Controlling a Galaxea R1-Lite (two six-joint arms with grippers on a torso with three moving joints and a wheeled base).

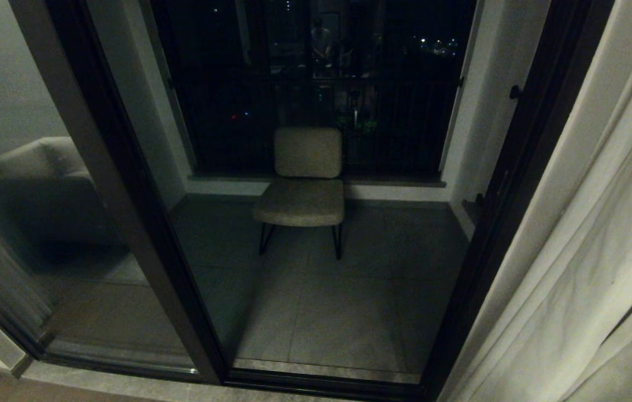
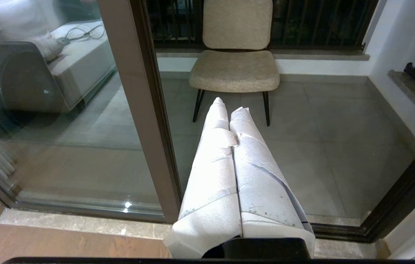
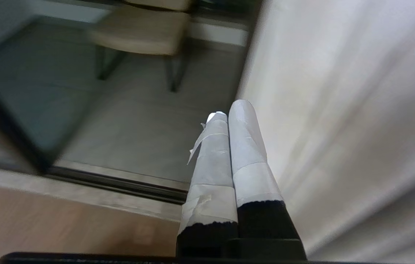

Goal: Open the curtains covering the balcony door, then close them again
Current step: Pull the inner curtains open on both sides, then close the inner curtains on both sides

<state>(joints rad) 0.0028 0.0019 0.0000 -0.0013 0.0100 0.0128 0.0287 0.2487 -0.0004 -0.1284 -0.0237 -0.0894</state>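
Right wrist view alone shows right gripper (image 3: 229,110) beside curtains (image 3: 339,110).

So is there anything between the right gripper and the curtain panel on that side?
Nothing visible. In the right wrist view the right gripper, taped fingers shut and empty, points along the cream pleated fabric curtain panel, with only open air between. The beige upholstered chair sits outside, behind the dark-framed glass balcony door.
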